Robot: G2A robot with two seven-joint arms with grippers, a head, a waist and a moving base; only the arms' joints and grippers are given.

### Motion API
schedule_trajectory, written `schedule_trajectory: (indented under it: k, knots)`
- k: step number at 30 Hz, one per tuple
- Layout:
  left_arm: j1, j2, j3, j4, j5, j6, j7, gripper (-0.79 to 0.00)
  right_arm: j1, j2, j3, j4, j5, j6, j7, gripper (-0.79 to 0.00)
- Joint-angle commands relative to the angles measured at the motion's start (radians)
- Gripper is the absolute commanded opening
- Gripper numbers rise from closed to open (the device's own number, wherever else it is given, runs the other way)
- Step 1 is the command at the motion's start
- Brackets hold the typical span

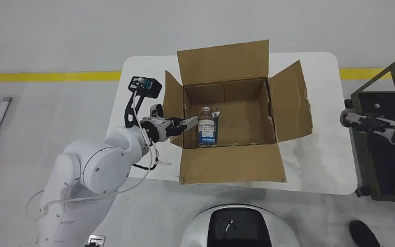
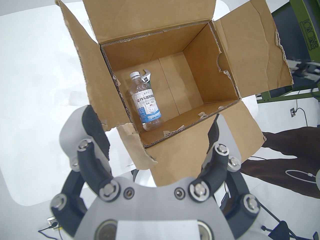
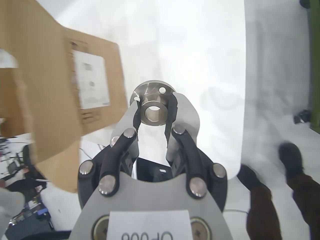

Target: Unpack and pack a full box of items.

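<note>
An open cardboard box [image 1: 233,163] stands on the white table [image 1: 321,160]. Inside it, against the left wall, lies a clear bottle [image 1: 207,125] with a blue-and-white label [image 2: 146,101]. A small adjustable wrench [image 2: 146,77] pokes out beside the bottle's cap. My left gripper [image 1: 189,121] hovers open and empty over the box's left rim [image 2: 156,128]. My right gripper [image 1: 350,118] is off the table's right side, shut on a round metal flange [image 3: 153,106] with a bored hub.
All the box flaps are folded outward; the right flap [image 1: 293,102] is torn along its edge, and the box's right outer side carries a white label [image 3: 91,79]. A green metal cart [image 1: 378,145] stands just past the table's right edge, close to my right gripper.
</note>
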Motion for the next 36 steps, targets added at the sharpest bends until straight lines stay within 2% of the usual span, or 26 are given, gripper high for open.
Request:
schedule_trajectory:
  k: [1, 6, 11, 15, 20, 25, 31, 36]
  knots:
    - [0.0, 0.0, 0.0, 0.0, 0.0, 0.0, 0.0, 0.0, 0.005, -0.001, 0.061, -0.013, 0.15, -0.012, -0.009, -0.785]
    - [0.0, 0.0, 0.0, 0.0, 0.0, 0.0, 0.0, 0.0, 0.034, 0.002, 0.107, -0.023, 0.439, -0.062, 0.001, -0.785]
    - [0.0, 0.0, 0.0, 0.0, 0.0, 0.0, 0.0, 0.0, 0.091, 0.015, -0.014, -0.053, 0.508, -0.059, -0.001, -0.785]
    - [0.0, 0.0, 0.0, 0.0, 0.0, 0.0, 0.0, 0.0, 0.153, 0.026, -0.171, -0.046, 0.466, -0.04, -0.02, -0.785]
    - [0.0, 0.0, 0.0, 0.0, 0.0, 0.0, 0.0, 0.0, 0.248, 0.029, -0.388, 0.039, 0.418, 0.025, -0.068, -0.785]
    - [0.0, 0.0, 0.0, 0.0, 0.0, 0.0, 0.0, 0.0, 0.368, 0.022, -0.601, 0.16, 0.382, 0.189, -0.097, -0.785]
    - [0.0, 0.0, 0.0, 0.0, 0.0, 0.0, 0.0, 0.0, 0.501, 0.0, -0.816, 0.274, 0.332, 0.349, -0.187, -0.785]
    - [0.0, 0.0, 0.0, 0.0, 0.0, 0.0, 0.0, 0.0, 0.596, -0.015, -0.992, 0.297, 0.17, 0.458, -0.265, -0.785]
